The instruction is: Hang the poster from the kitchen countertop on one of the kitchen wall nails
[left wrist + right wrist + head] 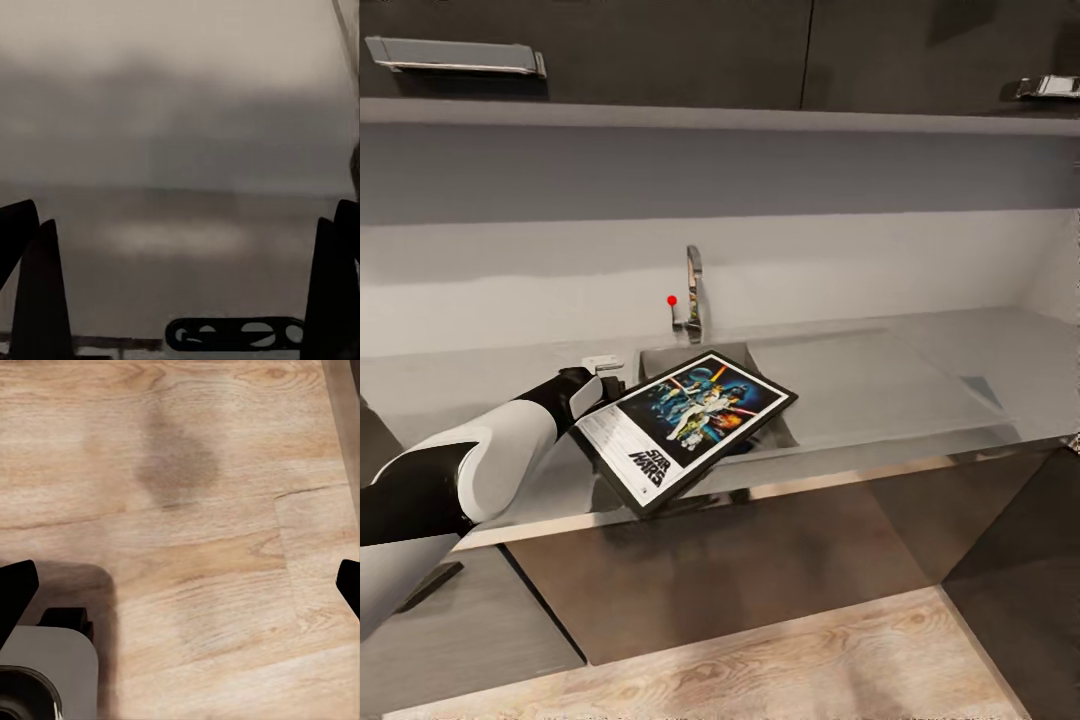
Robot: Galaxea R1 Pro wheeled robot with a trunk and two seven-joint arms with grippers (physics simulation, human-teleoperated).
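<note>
The Star Wars poster (690,420) lies at an angle on the grey kitchen countertop (920,390). Its far part reaches over the inset sink (660,360) and its near corner overhangs the steel front edge. My left gripper (603,385) is at the poster's left edge, touching or very nearly touching the frame. In the left wrist view its dark fingers (37,292) stand wide apart over a blurred grey surface, and a black logo-like shape (236,334) lies between them. My right gripper (184,592) hangs open above the wooden floor. The wall nails are out of view.
A steel tap (693,295) with a small red knob (672,299) rises behind the sink. Dark upper cabinets (660,50) hang overhead and dark cabinets (740,570) stand below the worktop. The grey robot base (45,675) is beside the right gripper.
</note>
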